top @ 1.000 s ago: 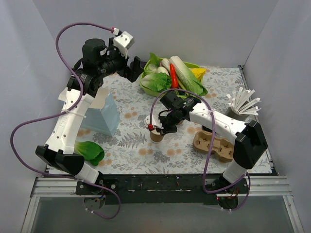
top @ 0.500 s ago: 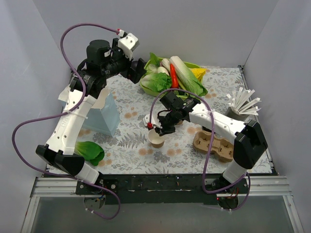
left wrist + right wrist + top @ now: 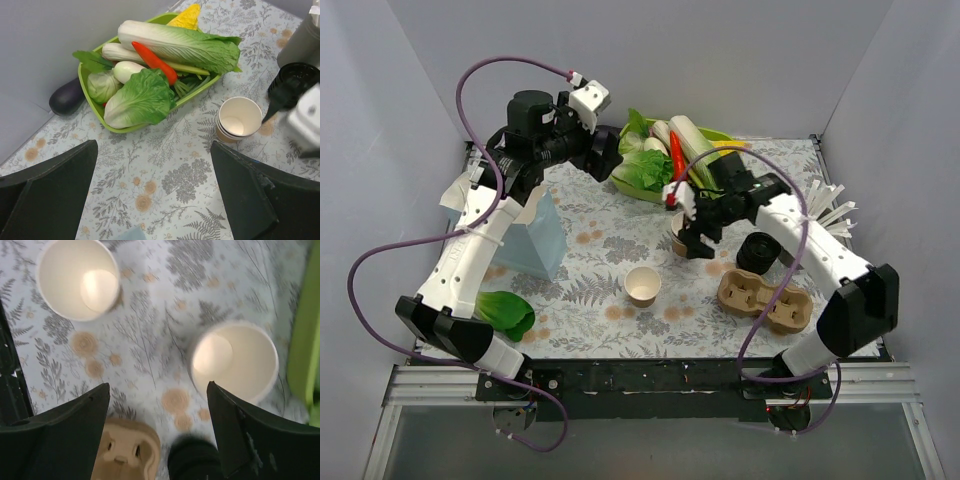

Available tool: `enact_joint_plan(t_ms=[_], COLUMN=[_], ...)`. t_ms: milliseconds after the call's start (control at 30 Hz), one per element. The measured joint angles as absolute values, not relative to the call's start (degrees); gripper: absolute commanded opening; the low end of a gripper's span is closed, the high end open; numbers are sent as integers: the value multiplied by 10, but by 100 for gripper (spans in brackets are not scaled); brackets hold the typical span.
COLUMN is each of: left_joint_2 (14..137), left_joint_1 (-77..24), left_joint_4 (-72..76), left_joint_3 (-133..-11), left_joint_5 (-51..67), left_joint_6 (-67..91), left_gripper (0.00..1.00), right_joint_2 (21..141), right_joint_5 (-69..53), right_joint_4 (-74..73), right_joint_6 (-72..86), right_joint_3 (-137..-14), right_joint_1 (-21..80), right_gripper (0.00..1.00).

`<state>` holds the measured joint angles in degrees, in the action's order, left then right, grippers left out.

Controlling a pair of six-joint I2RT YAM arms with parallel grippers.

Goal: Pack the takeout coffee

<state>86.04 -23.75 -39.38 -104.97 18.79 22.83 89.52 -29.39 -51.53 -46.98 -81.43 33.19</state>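
2 cups (image 3: 78, 277) below r tool (image 3: 157, 390), jaws wide

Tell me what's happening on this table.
Both arms are empty-handed, jaws open. The right gripper hovers over the nested lidless paper cups, next to the black lids. One lidless cup stands alone mid-table, left of the cardboard cup carrier. The left gripper hangs by the vegetable tray, beyond the blue bag. No lidded cup is visible.
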Motion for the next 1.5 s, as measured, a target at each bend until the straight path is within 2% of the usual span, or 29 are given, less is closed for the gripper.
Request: enact_joint_plan(t_ms=[267, 433, 600, 1033, 1333, 1500], left_joint_2=[861, 861, 863, 869, 869, 869], left_joint_1=[-237, -237, -237, -237, -237, -237], left_joint_4=[-406, -407, -407, -408, -409, -412], left_joint_3=[-1043, -1043, -1043, -1043, -1043, -1043], left_joint_5=[211, 231, 236, 247, 249, 249], left_joint_6=[237, 245, 245, 245, 245, 245], left_gripper=[98, 98, 98, 98, 98, 98], right_joint_2=[804, 830, 832, 831, 854, 855], right_joint_5=[-232, -167, -110, -47, -48, -54], right_joint_4=[-539, -553, -553, -531, -539, -550], right_joint_6=[-454, -471, -494, -524, -537, -545], right_joint_3=[-771, -758, -704, -657, -670, -678], right_joint_1=[176, 128, 121, 105, 87, 86], right_gripper=[57, 56, 56, 49, 34, 20])
